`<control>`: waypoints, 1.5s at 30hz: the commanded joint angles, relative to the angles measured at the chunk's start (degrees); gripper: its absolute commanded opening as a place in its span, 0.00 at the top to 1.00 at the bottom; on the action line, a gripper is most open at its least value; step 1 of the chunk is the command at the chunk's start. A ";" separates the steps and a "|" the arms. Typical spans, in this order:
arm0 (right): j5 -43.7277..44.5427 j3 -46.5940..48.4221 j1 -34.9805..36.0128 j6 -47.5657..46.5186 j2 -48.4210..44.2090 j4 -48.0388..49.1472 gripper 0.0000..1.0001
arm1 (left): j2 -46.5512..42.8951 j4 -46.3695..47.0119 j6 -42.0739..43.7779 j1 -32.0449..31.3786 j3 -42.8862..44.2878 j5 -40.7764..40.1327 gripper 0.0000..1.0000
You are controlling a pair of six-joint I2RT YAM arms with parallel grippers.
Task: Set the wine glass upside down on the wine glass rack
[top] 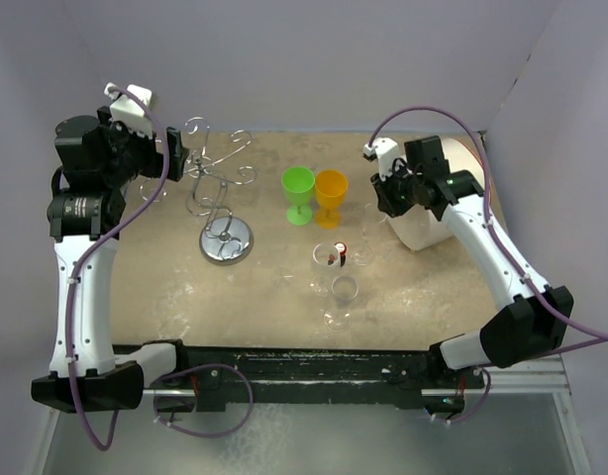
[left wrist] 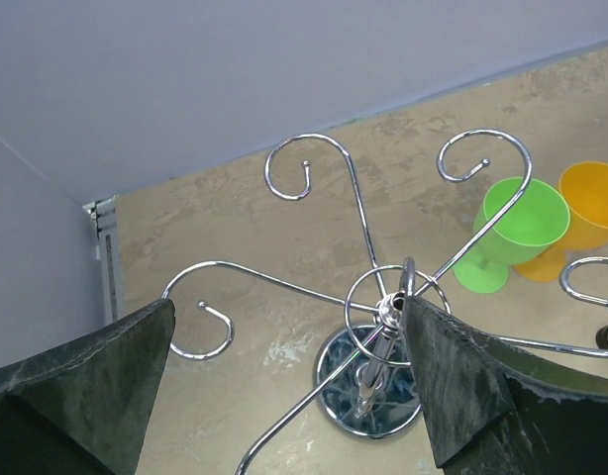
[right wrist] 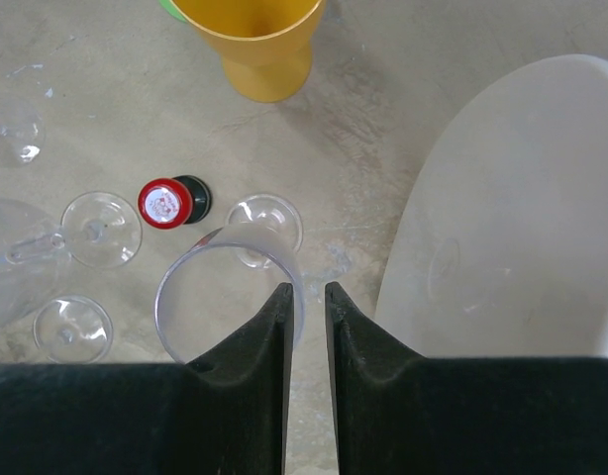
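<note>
Right gripper (right wrist: 308, 297) astride the wine glass (right wrist: 225, 287) rim; left gripper (left wrist: 289, 307) gaping at the wine glass rack (left wrist: 383, 327).
Top: rack stands back-left on the table (top: 165, 297), left gripper up beside its curled arms. Right gripper is low between orange cup (top: 331, 188) and white cylinder (top: 433, 233), well apart from the rack. Left wrist: jaws spread full wide, nothing held, rack's post top just beside one finger. Right wrist: glass upright on the table near the cylinder. Jaws stand a slit apart with the rim wall inside; pinched or not, cannot tell.
</note>
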 commanded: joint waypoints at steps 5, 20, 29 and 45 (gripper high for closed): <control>1.29 -0.67 0.37 0.16 0.10 1.28 0.88 | 1.02 1.38 0.14 1.15 3.13 -1.27 0.01; -1.92 2.51 -2.45 0.63 -6.28 0.18 1.00 | 3.31 0.93 -1.63 3.15 5.75 -0.16 0.01; -5.94 14.99 -6.39 0.14 -9.09 -4.51 1.00 | 6.11 -1.78 -3.62 3.64 12.36 7.42 0.01; -14.67 41.63 -6.27 15.77 -0.11 13.32 1.00 | 17.00 3.67 -14.89 -4.88 23.83 19.03 0.01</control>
